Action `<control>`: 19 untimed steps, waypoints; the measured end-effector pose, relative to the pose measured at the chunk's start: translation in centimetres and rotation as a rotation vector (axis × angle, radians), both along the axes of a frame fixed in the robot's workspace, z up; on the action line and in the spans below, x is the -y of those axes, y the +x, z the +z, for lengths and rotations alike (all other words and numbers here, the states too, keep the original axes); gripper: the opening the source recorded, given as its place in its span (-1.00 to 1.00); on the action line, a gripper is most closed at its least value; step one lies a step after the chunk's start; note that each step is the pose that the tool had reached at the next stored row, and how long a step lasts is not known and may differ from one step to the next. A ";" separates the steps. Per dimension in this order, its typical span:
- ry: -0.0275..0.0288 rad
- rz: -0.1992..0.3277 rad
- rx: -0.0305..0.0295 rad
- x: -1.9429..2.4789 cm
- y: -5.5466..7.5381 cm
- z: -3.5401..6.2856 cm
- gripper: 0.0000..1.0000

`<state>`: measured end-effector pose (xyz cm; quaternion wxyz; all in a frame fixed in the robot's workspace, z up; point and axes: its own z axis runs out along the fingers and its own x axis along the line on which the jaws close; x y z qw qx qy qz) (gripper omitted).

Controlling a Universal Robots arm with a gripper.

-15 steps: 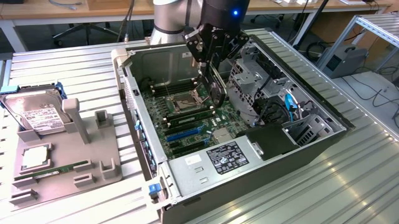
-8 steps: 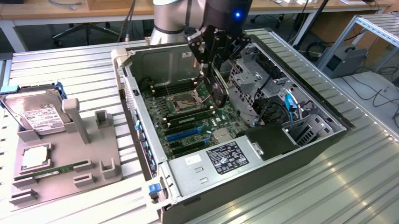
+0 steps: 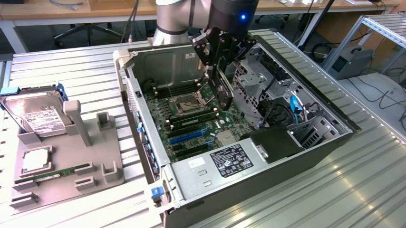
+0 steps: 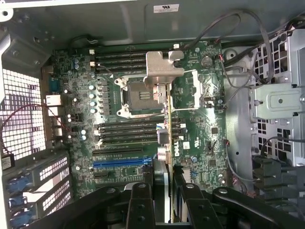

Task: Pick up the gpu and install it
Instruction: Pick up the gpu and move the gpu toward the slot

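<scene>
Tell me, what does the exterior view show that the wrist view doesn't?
Exterior view: a grey tray beside the computer case, carrying a hard drive and a memory stick. Wrist view: a silver bracket seen end-on and a perforated grille in the case wall. Both: the hand gripping the gpu over the motherboard.

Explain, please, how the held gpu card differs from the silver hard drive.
The thin dark gpu card hangs on edge in the hand above the motherboard; the silver boxy hard drive leans in the grey holder outside the case. The card is slim, the drive thick. Both rectangular.
</scene>
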<state>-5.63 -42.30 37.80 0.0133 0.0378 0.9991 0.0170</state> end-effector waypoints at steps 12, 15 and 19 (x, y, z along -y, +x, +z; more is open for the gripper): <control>-0.0002 0.000 0.0000 0.00 0.7 -0.45 -0.46; -0.0002 0.000 0.0000 0.00 0.8 -0.55 -0.46; -0.0002 0.000 0.0000 0.00 1.0 -0.75 -0.46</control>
